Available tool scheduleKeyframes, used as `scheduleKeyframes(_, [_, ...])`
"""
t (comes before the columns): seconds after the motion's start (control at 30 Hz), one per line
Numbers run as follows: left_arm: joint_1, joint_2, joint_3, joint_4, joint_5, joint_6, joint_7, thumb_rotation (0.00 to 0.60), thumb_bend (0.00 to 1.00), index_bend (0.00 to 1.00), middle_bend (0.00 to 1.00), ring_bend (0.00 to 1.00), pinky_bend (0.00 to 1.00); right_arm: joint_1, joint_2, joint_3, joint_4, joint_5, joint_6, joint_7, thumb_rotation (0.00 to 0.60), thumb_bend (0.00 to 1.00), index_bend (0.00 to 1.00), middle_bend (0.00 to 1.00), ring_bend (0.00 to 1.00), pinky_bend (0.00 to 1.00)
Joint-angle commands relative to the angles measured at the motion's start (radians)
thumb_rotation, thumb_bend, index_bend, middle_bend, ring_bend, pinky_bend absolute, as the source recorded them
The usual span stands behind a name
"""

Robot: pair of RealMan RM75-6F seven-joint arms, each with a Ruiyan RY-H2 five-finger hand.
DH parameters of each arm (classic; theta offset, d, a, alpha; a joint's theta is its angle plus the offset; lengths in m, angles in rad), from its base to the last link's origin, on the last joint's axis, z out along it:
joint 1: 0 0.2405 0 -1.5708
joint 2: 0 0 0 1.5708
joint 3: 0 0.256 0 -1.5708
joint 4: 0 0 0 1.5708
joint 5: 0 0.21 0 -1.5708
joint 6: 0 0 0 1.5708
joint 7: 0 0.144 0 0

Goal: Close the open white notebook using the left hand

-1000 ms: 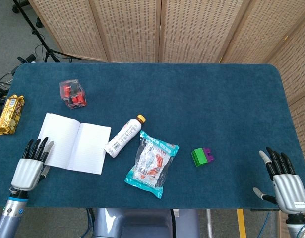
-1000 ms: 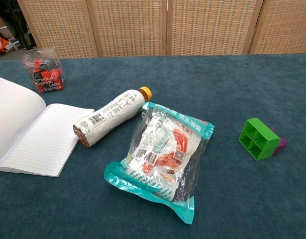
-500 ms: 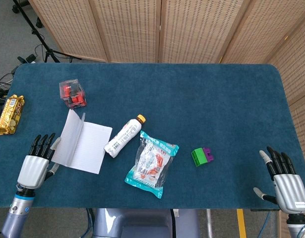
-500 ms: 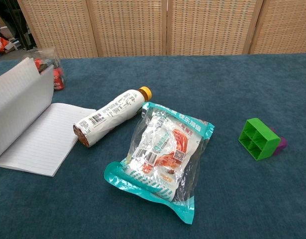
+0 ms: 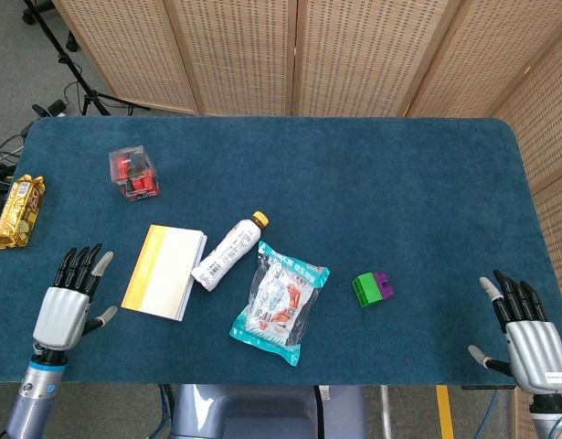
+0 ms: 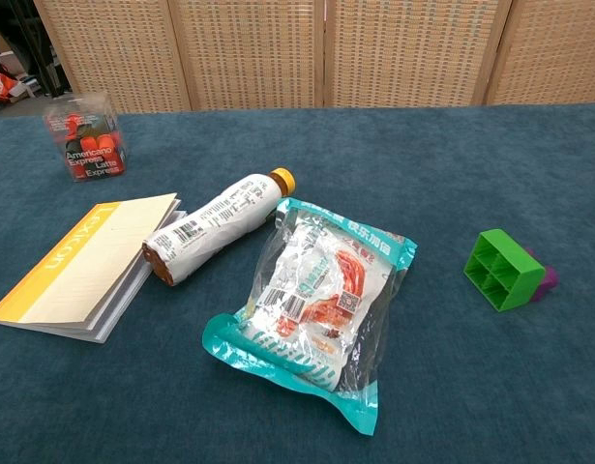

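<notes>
The notebook lies shut on the blue table, its cream cover with a yellow spine strip facing up; the chest view shows the notebook at the left. My left hand hovers at the table's front left corner, left of the notebook and apart from it, fingers spread and empty. At the front right corner my right hand is open too, holding nothing. Neither hand appears in the chest view.
A white bottle with an orange cap lies just right of the notebook. A teal snack bag, a green and purple block, a clear box of red capsules and a gold snack bar also lie on the table.
The notebook's left page swung up and over to the right, and the book now lies shut with its cover up. My left hand rose slightly and shifted a little to the right.
</notes>
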Motion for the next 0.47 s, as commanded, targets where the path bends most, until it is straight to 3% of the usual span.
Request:
scheduleKeyframes(0.03, [0.018,0.061,0.009,-0.103,-0.033,-0.029,0.042,0.600,0.03,0.00,0.00,0.00,0.00,0.001,-0.001,0.000,-0.001,0.000,-0.002,-0.002,0.600,0.00,0.00,0.00,0.00,0.00])
scheduleKeyframes(0.27, [0.043,0.229,0.031,-0.365,-0.102,-0.100,0.175,0.600,0.03,0.00,0.00,0.00,0.00,0.005,-0.002,-0.005,-0.010,0.004,-0.019,-0.021,0.600,0.00,0.00,0.00,0.00,0.00])
scheduleKeyframes(0.47, [0.075,0.300,0.046,-0.437,-0.104,-0.076,0.199,0.600,0.03,0.00,0.00,0.00,0.00,0.010,-0.005,-0.006,-0.014,0.012,-0.033,-0.035,0.600,0.00,0.00,0.00,0.00,0.00])
